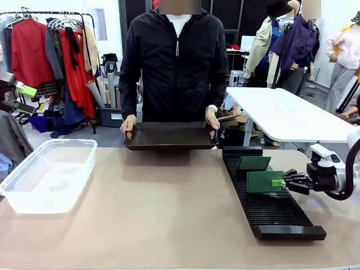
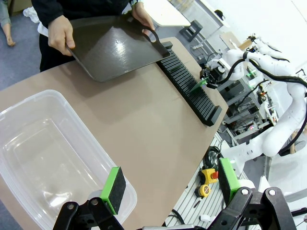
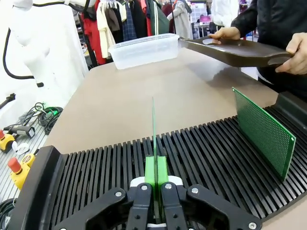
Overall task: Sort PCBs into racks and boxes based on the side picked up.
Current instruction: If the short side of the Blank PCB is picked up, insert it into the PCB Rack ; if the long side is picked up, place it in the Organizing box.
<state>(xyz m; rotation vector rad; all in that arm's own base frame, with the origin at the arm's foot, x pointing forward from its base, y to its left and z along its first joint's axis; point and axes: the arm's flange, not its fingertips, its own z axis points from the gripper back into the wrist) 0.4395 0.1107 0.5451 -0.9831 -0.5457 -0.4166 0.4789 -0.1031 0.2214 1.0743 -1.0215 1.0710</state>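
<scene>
At tabletop left, the clear box (image 1: 48, 174) sits empty; left gripper (image 2: 168, 189) hangs over it, pads apart, holding nothing. Centre: person holds a dark tray (image 1: 170, 136). Right: right gripper (image 1: 288, 182) is clamped on a PCB (image 1: 263, 181) held upright over the rack (image 1: 275, 216), probably entering a slot; another board (image 1: 253, 163) already stands there. Next: seat it, then release.

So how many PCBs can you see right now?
2. One PCB stands in the rack toward its far end; the other PCB is upright over the slots, gripped by the right end effector. None seems hidden.
</scene>
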